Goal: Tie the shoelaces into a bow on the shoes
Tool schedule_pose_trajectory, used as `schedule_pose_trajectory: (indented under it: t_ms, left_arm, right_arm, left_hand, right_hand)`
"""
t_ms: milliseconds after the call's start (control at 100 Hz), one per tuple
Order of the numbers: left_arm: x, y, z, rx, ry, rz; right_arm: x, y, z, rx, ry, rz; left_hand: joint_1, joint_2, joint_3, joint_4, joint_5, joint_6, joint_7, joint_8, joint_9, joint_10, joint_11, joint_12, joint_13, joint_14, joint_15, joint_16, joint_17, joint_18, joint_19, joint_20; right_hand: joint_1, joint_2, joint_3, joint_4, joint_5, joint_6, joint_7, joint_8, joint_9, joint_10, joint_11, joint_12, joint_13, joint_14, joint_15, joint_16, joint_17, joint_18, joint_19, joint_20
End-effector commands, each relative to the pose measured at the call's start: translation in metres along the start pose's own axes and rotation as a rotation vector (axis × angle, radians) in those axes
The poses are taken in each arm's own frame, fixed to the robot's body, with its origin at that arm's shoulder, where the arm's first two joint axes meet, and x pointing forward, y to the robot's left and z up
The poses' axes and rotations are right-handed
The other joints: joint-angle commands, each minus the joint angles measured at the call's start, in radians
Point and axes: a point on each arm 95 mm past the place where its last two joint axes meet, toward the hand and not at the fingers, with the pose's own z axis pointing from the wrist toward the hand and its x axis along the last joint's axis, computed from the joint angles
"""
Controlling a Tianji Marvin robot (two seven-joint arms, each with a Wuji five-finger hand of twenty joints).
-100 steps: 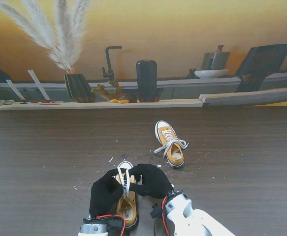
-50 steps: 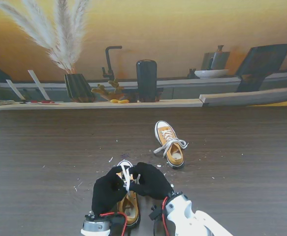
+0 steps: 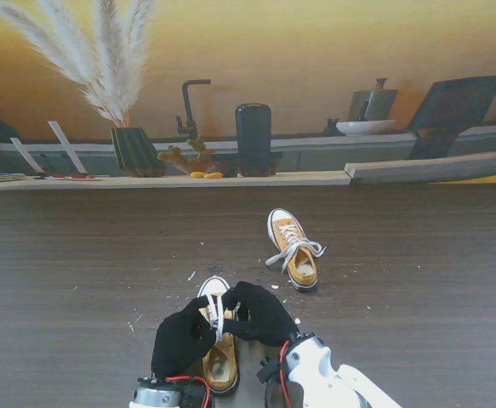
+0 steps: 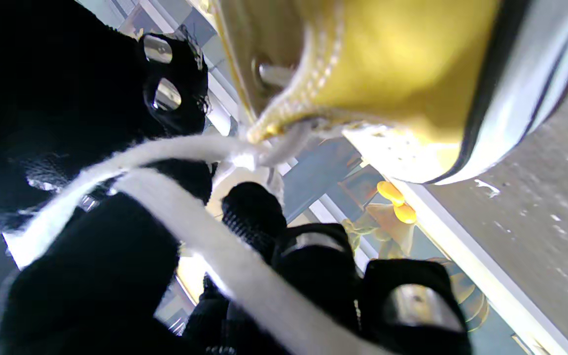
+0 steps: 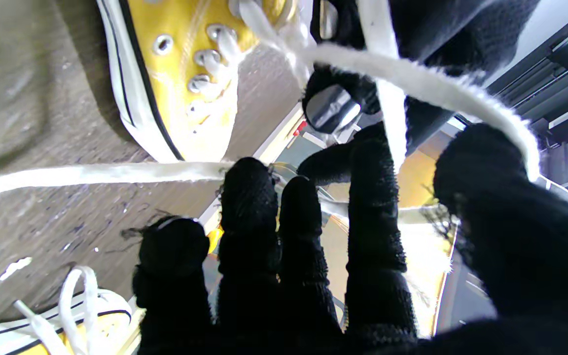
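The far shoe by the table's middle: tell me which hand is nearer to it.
Right. The right hand sits nearer to me and left of the far shoe; the left hand lies farther left, on the near shoe's laces.

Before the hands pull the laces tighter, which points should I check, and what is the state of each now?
1. Both hands on the laces of the near shoe: ok. The left hand and right hand meet over it.
2. White lace held taut: ok, it runs stretched over the right hand's fingers.
3. Lace across the left hand: ok, a strand lies over its fingers.
4. Bow loop formed: cannot tell, the gloves hide the crossing.
5. Shoe flat on the table: cannot tell.
6. Far shoe apart from the work: ok, its laces lie loose.
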Motion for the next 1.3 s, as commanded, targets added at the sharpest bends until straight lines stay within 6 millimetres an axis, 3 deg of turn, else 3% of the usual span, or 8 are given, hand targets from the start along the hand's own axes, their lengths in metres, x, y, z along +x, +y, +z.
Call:
schedule_pose_trajectory:
  t_ms: [0,580,720,770,930,1070,1290]
  left_arm:
    - [-0.002,0.003,-0.011,-0.033,-0.024,0.0]
    - [0.01,0.002,-0.008,0.002,0.003,-0.027]
    - [0.01,0.002,-0.008,0.006,0.004,-0.025]
    - [0.01,0.002,-0.008,0.008,0.004,-0.026]
    - [0.01,0.002,-0.009,0.012,0.006,-0.023]
    - [0.01,0.001,-0.01,0.013,0.006,-0.024]
    - [0.011,0.0,-0.013,-0.012,0.01,-0.041]
  right_arm:
    - [0.003,-0.001,-0.001,0.023,-0.002,0.001]
    - [0.007,-0.005,0.0,0.07,-0.06,0.014]
    - [0.008,-0.005,0.0,0.076,-0.068,0.011]
    - [0.008,-0.005,0.0,0.076,-0.071,0.009]
    - [0.008,-0.006,0.0,0.076,-0.088,0.008]
    - [0.009,-0.004,-0.001,0.078,-0.096,0.012]
    - [0.01,-0.002,-0.004,0.107,-0.115,0.024]
  left_hand:
    - [-0.027,-0.022,0.001,-0.01,-0.047,-0.028,-0.015,-0.007,-0.019,-0.014,-0.013,0.024,0.021,-0.039,-0.002,-0.014,0.002,0.003,0.145,-0.016]
    - [-0.032,-0.006,-0.007,-0.004,-0.045,-0.014,-0.019,-0.009,-0.019,-0.012,-0.013,0.028,0.023,-0.034,-0.006,-0.003,0.005,0.005,0.154,-0.026]
    - [-0.033,-0.002,-0.007,-0.003,-0.044,-0.011,-0.018,-0.009,-0.019,-0.011,-0.012,0.027,0.024,-0.033,-0.007,-0.001,0.005,0.006,0.155,-0.027]
    - [-0.033,-0.004,-0.008,-0.003,-0.045,-0.01,-0.019,-0.009,-0.019,-0.011,-0.011,0.027,0.024,-0.033,-0.007,-0.001,0.005,0.006,0.155,-0.028]
    - [-0.036,-0.001,-0.01,-0.004,-0.052,-0.011,-0.021,-0.01,-0.023,-0.013,-0.013,0.026,0.018,-0.03,-0.011,0.0,0.003,0.006,0.155,-0.029]
    - [-0.037,0.008,-0.031,-0.005,-0.075,-0.019,-0.041,-0.019,-0.061,-0.001,-0.041,0.018,-0.046,0.009,-0.045,0.016,-0.088,0.047,0.11,-0.008]
    - [0.002,-0.003,-0.086,-0.013,-0.116,-0.068,-0.092,-0.045,-0.137,0.032,-0.162,0.062,-0.179,0.077,-0.143,0.057,-0.273,0.12,-0.038,0.131]
  right_hand:
    - [0.029,-0.027,0.034,-0.026,0.011,-0.018,0.023,-0.03,-0.041,0.008,-0.011,-0.019,-0.022,0.002,-0.011,0.014,-0.014,-0.028,-0.004,0.014]
    - [0.076,-0.079,0.067,-0.021,0.08,0.104,0.018,-0.062,-0.039,0.031,-0.031,-0.039,-0.039,0.026,-0.024,0.018,-0.035,-0.012,-0.018,0.025]
    - [0.114,-0.102,0.076,-0.026,0.095,0.107,0.072,-0.052,-0.026,0.034,-0.037,-0.048,-0.032,0.027,-0.025,0.019,-0.031,-0.008,-0.018,0.027]
    - [0.131,-0.113,0.083,-0.026,0.104,0.109,0.123,-0.08,-0.014,0.033,-0.036,-0.056,-0.026,0.03,-0.025,0.02,-0.025,-0.007,-0.018,0.03]
    - [0.173,-0.123,0.13,-0.011,0.17,0.107,0.184,-0.033,0.013,0.037,-0.041,-0.064,-0.01,0.037,-0.027,0.019,-0.011,0.001,-0.017,0.03]
    - [0.181,-0.142,0.169,-0.013,0.18,0.145,0.214,0.027,0.016,0.037,-0.042,-0.068,-0.008,0.04,-0.027,0.02,-0.009,0.002,-0.016,0.032]
    - [0.188,-0.142,0.207,0.013,0.147,0.228,0.237,0.132,-0.008,0.061,-0.047,-0.077,-0.028,0.049,-0.033,0.024,-0.025,-0.002,-0.025,0.031]
